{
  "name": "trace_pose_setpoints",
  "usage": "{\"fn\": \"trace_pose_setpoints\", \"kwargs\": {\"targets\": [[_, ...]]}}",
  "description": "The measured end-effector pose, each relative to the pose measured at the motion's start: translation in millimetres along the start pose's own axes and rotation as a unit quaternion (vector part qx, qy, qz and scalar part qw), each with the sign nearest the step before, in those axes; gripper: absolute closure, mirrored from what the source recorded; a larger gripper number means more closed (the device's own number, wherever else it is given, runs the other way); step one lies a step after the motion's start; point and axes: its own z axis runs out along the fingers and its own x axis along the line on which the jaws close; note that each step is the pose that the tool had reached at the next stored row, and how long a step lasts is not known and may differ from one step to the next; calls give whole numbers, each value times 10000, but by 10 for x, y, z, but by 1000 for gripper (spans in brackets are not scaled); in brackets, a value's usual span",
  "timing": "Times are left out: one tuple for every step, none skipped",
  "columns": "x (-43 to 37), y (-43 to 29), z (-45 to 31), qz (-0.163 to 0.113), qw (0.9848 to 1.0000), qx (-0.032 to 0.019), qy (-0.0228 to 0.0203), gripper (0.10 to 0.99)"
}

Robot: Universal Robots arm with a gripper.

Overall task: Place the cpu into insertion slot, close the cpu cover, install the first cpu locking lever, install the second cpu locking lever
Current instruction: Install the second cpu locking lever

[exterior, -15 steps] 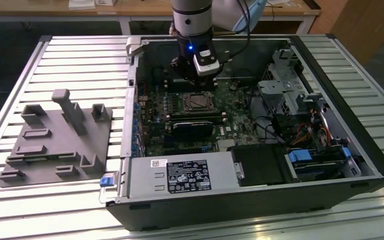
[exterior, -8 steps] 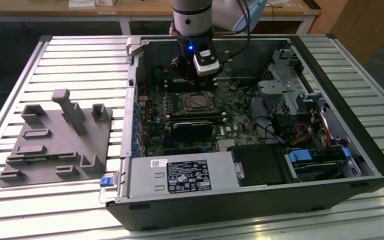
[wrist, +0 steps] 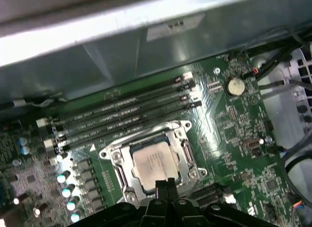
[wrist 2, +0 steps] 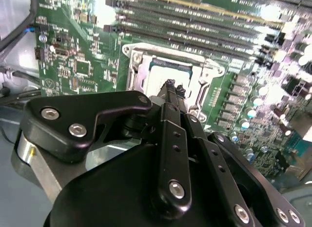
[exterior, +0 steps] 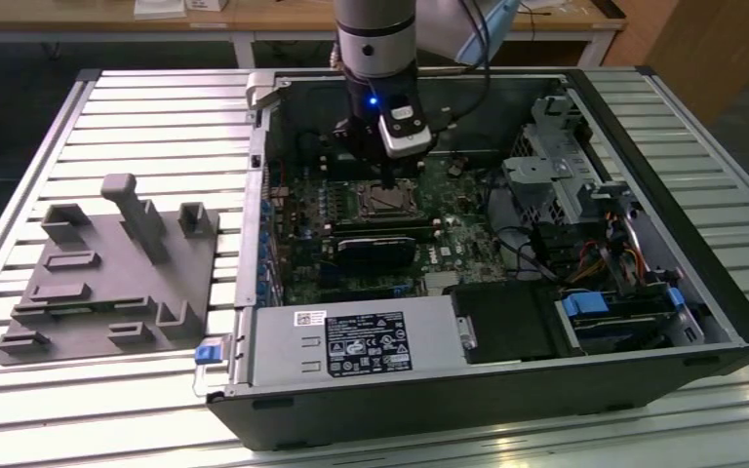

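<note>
In the exterior view I have the gripper (exterior: 389, 174) reaching down inside the open computer case (exterior: 687, 292), right above the insertion slot (exterior: 385, 200) on the green motherboard (exterior: 459, 249); a grey fixture block (exterior: 108, 278) sits on the slatted table (exterior: 739, 146) to the exterior view's left. In the second wrist view the fingertips (wrist 2: 170, 85) look pressed together with no gap and nothing between them, poised over the cpu (wrist 2: 163, 73) near its edge, though I cannot tell if they touch it. In the first wrist view the cpu (wrist: 155, 159) lies flat and square in the insertion slot (wrist: 152, 161), and the cpu cover (wrist: 180, 127) seems to frame it, its window showing the pale metal face. I judge the chip light, rigid, slick-faced and fragile underneath, so I would hold it only by opposite edges; the thin cover is springy and best pushed at its rim.
</note>
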Motion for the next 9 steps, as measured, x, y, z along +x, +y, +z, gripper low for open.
{"fn": "trace_pose_setpoints", "kwargs": {"targets": [[-8,-22,0,0,10000,0,0,980],[-14,-40,1,0,10000,-1,0,980],[-21,-61,1,0,10000,-1,0,980],[-28,-79,1,0,10000,0,0,980],[-34,-97,1,0,10000,0,0,980],[-41,-115,2,0,10000,0,0,980],[-47,-133,2,0,10000,-1,0,980],[-54,-150,2,0,10000,-1,0,980],[-60,-167,2,0,10000,0,0,980]]}}
